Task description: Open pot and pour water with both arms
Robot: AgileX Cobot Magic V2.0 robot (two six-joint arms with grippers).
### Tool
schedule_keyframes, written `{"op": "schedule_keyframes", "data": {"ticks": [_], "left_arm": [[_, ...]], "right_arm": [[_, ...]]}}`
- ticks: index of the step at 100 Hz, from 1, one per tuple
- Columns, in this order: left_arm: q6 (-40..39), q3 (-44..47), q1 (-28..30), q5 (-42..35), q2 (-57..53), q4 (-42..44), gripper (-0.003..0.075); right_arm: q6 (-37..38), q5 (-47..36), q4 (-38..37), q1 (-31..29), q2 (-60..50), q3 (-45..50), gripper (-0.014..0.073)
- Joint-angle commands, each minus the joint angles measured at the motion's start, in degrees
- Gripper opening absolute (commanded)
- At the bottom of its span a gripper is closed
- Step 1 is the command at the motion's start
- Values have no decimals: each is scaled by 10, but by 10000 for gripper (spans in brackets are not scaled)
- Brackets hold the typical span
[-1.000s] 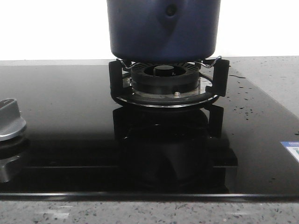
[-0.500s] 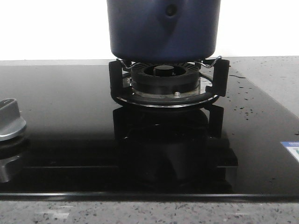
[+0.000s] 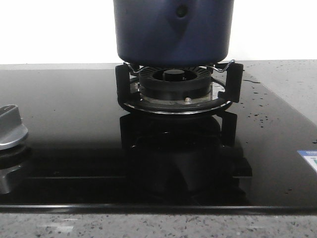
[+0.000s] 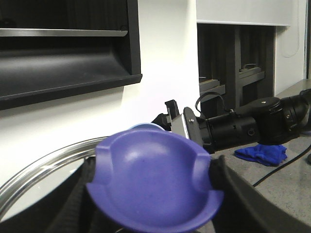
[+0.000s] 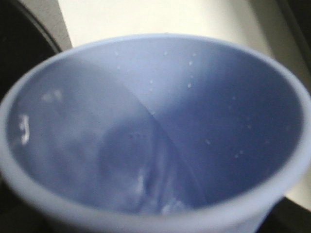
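Note:
The dark navy-blue pot (image 3: pixel 173 32) stands on the black ribbed burner ring (image 3: pixel 174 84); its top is cut off by the front view. My left gripper (image 4: pixel 153 180) is shut on the purple knob (image 4: pixel 150 165) of the pot lid, one black finger (image 4: pixel 219 175) on each side. The lid's shiny metal rim (image 4: pixel 43 165) shows beside the knob. A light blue cup (image 5: pixel 146 145), wet with droplets inside, fills the right wrist view and hides my right gripper's fingers. My right arm (image 4: pixel 243 128) shows in the left wrist view.
A glossy black stove top (image 3: pixel 74 124) with water droplets at the right lies on a speckled grey counter (image 3: pixel 287 74). A silver control knob (image 3: pixel 10 130) sits at the front left. A blue cloth (image 4: pixel 262 153) lies on the counter. A dark shelf (image 4: pixel 68 82) hangs on the wall.

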Motion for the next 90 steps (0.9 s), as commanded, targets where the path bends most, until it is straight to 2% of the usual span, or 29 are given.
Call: {"op": "schedule_keyframes", "data": {"ticks": [1, 62, 90], "left_arm": [[-6, -17, 1, -4, -3, -46, 263], [-6, -17, 1, -4, -3, -44, 263], [-6, -17, 1, -4, -3, -41, 263]], "right_arm": [[-2, 13, -21, 0, -16, -23, 240], [-2, 18, -53, 0, -11, -34, 240], [-2, 21, -95, 0, -11, -63, 240]]}}
